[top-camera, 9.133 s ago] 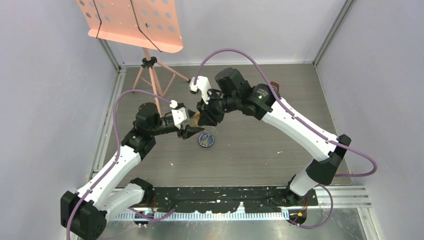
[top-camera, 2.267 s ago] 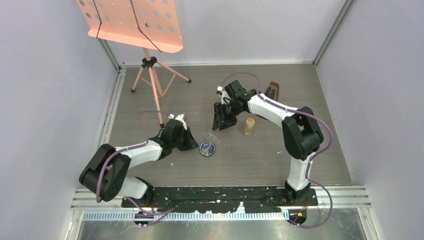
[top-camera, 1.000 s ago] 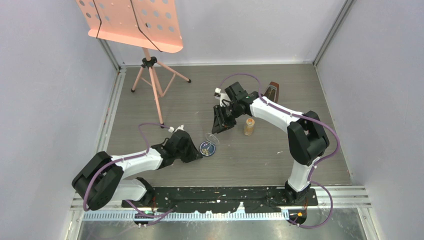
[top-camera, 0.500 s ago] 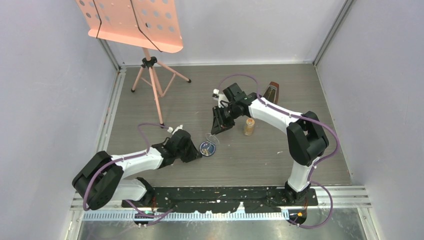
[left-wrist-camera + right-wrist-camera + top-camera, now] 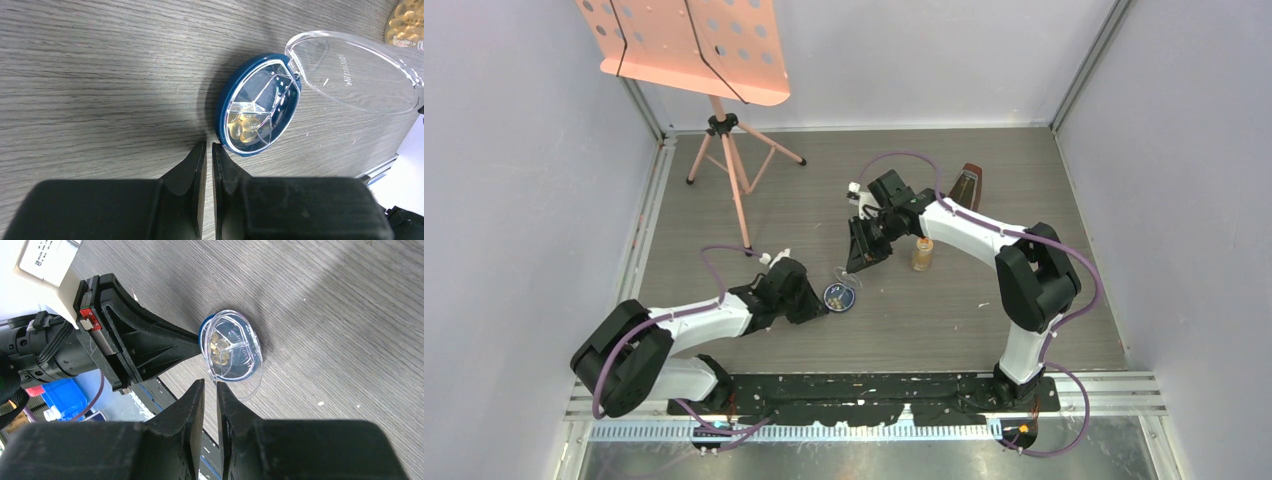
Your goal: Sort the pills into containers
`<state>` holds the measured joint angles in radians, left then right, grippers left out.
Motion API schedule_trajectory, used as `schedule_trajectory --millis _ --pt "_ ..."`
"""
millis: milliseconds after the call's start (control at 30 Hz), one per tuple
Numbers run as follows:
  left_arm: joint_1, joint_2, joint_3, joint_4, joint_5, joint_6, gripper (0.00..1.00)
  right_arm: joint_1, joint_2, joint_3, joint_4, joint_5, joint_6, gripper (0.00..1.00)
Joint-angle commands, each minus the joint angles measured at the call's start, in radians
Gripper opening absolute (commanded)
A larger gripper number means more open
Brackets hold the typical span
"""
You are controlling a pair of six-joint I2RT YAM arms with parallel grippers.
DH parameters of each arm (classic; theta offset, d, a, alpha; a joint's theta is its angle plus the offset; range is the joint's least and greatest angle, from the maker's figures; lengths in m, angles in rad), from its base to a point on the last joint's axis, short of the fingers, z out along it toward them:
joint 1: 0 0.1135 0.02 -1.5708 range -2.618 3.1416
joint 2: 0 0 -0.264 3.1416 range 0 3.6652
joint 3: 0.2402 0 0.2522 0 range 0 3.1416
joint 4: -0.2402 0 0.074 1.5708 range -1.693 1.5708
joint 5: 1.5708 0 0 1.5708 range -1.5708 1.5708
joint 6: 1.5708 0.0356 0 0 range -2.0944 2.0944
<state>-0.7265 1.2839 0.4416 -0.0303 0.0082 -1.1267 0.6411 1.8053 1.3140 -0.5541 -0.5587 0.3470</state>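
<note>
Top view, left to right. Far left: pink music stand (image 5: 689, 45) on a tripod, at the far corner of the grey table (image 5: 904, 335); left arm low along the near side, stretched rightward; left gripper (image 5: 209, 147) with jaws pressed almost together, only a thin slit between, nothing held; tips just beside the near rim of the dish (image 5: 227, 102), contact not determinable. Centre: dish flat on the table, dark blue, divided inside by clear partitions; pills (image 5: 245, 127) gathered in the compartment nearest the left fingertips, yellowish and translucent; clear lid (image 5: 350, 70) swung open, hinged at the dish's far edge, tilted up toward the right arm. Right of centre: right gripper (image 5: 210, 385) pointing down at the lid's edge, jaws likewise nearly closed, thin slit, nothing seen between; touching the lid or not, not determinable. Further right: bottle (image 5: 922, 253) upright, just beside the right arm, apart from the dish; behind it, near the far edge, brown metronome (image 5: 969, 185).
</note>
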Motion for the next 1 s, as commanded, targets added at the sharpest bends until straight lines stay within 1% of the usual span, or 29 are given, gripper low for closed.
schedule_trajectory --millis 0,500,967 --pt "-0.005 0.013 0.029 0.001 -0.028 -0.003 0.11 0.014 -0.012 -0.008 0.013 0.006 0.000 0.22" --pt "-0.005 0.035 0.036 0.005 -0.031 0.001 0.11 0.054 -0.069 -0.061 0.013 -0.005 0.017 0.22" --pt "-0.005 0.041 0.039 0.010 -0.034 0.001 0.11 0.110 -0.036 -0.084 0.038 0.011 0.029 0.22"
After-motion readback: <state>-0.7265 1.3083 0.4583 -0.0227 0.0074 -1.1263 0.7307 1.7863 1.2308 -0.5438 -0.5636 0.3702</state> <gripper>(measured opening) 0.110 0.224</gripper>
